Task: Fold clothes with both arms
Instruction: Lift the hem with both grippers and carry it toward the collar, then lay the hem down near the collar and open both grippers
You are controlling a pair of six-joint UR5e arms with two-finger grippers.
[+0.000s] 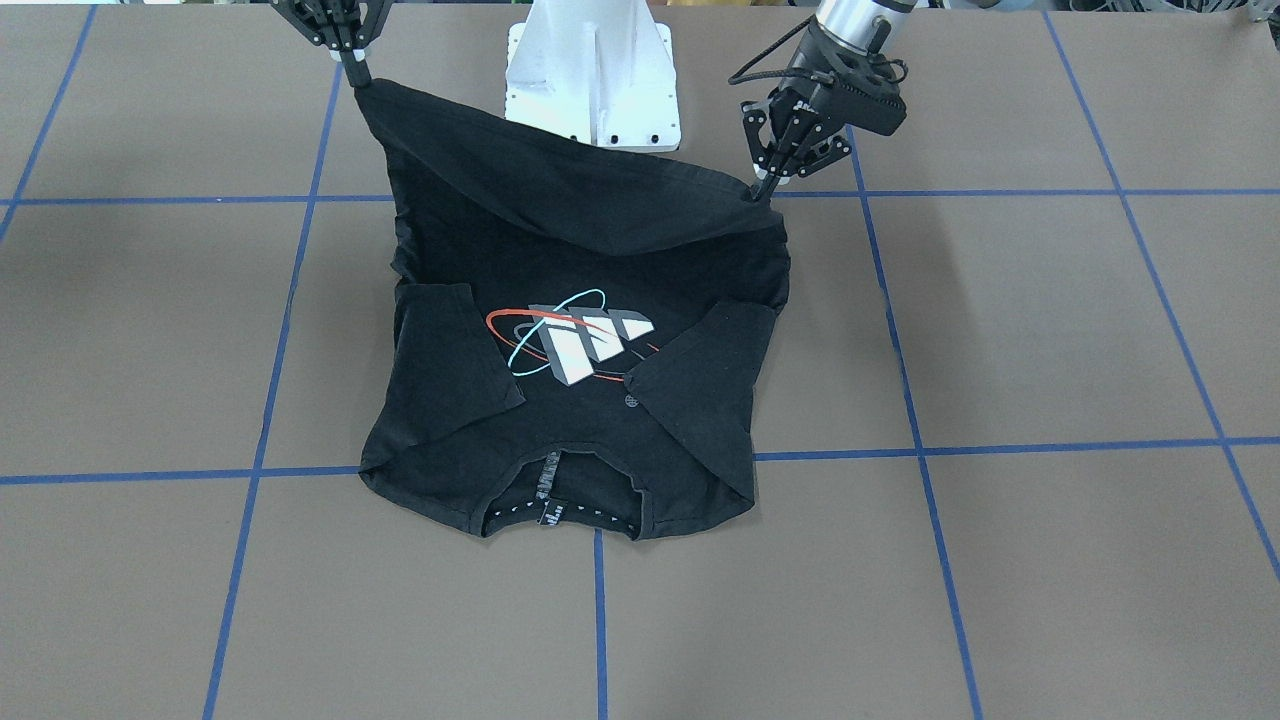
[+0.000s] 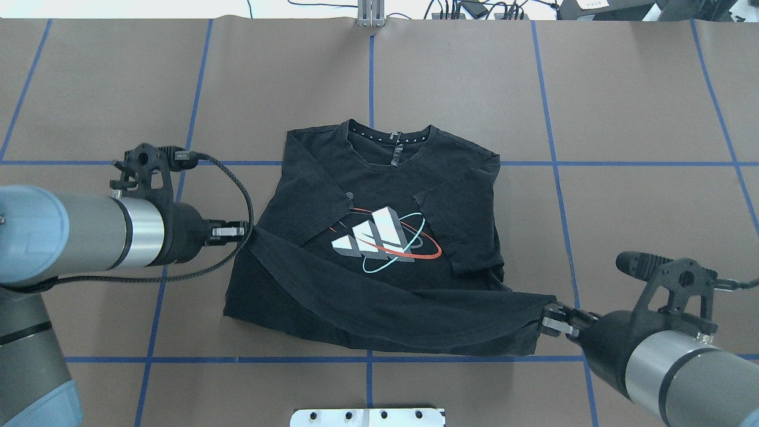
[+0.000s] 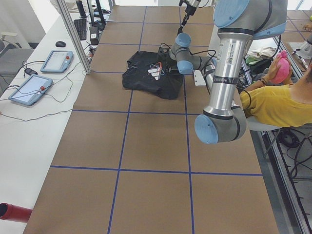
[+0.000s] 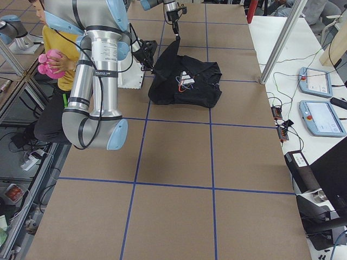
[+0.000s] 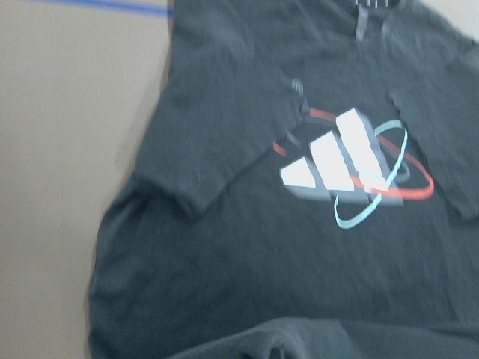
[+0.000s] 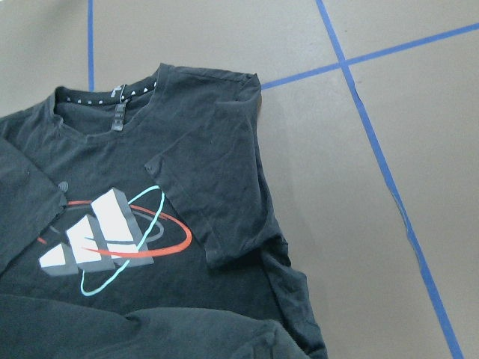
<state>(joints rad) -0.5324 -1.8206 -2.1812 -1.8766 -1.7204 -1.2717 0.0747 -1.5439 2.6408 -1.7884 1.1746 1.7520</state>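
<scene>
The black T-shirt (image 1: pixel 580 420) lies face up on the brown table, collar away from the robot, with both short sleeves folded in over the chest beside the red, teal and white graphic (image 2: pixel 385 240). Its bottom hem is raised off the table in a sagging band between the arms. My left gripper (image 1: pixel 764 188) (image 2: pixel 243 231) is shut on one hem corner. My right gripper (image 1: pixel 357 76) (image 2: pixel 548 319) is shut on the other corner, held a little higher. Both wrist views look down on the shirt (image 5: pixel 224 224) (image 6: pixel 209 149), with the lifted hem along their bottom edges.
The white base block (image 1: pixel 595 80) stands just behind the raised hem. Blue tape lines (image 1: pixel 600 600) grid the table. A seated person in a yellow shirt (image 3: pixel 278 105) is beside the robot. Tablets (image 4: pixel 320 116) and cables lie on the side bench.
</scene>
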